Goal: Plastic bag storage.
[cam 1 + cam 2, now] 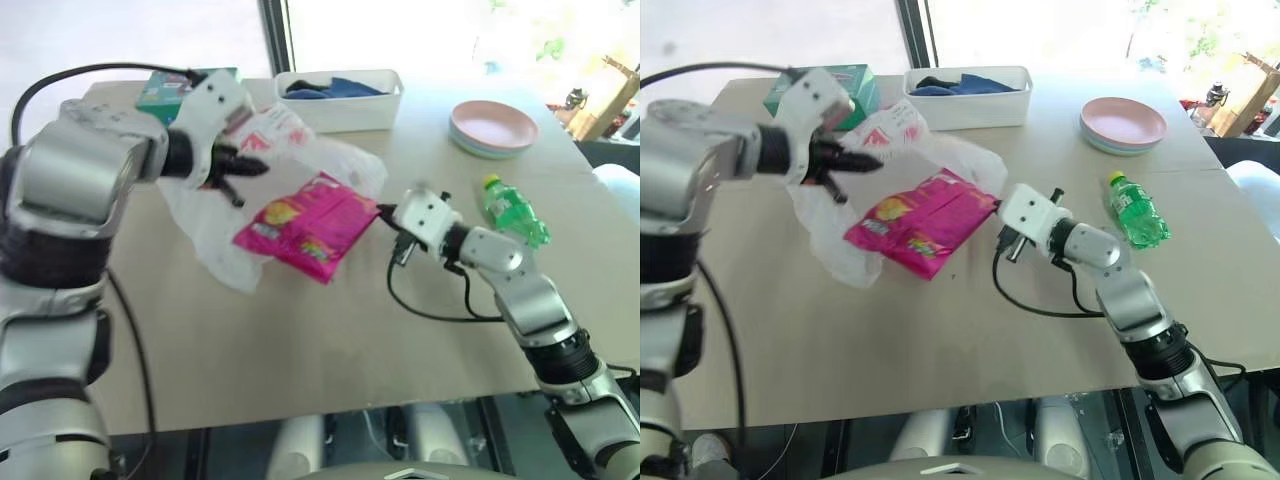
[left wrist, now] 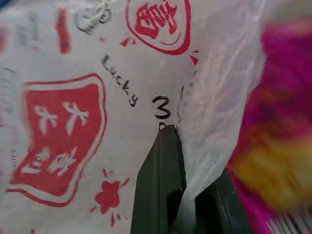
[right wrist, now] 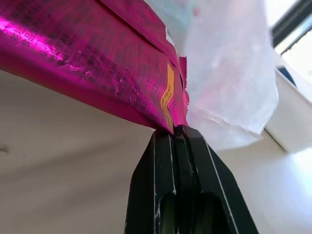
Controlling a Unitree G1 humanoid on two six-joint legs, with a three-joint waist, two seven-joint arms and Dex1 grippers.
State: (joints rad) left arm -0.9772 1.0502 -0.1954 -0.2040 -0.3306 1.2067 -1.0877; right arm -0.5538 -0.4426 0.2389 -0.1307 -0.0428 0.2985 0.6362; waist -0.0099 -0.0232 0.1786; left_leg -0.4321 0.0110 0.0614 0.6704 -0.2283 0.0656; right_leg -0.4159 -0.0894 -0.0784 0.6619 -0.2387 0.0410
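Left tool [image 1: 238, 172] pinches the bag [image 1: 300, 150], right tool [image 1: 997, 216] grips the packet [image 1: 920, 222]; bag mouth faces the packet.

On the desk [image 1: 300, 340] the plastic bag [image 1: 215, 235] lies left of centre, with the snack packet [image 1: 305, 228] on its right part. The left hand [image 1: 245, 165] grips the bag's upper edge; the right hand [image 1: 383, 212] pinches the packet's right corner. Behind the bag sits a box [image 1: 165, 92] — and to the box's right a tray [image 1: 345, 110] holding a cloth [image 1: 330, 88]. Stacked plates [image 1: 492, 128] rest far right at the back, with a bottle [image 1: 512, 210] lying in front of them.
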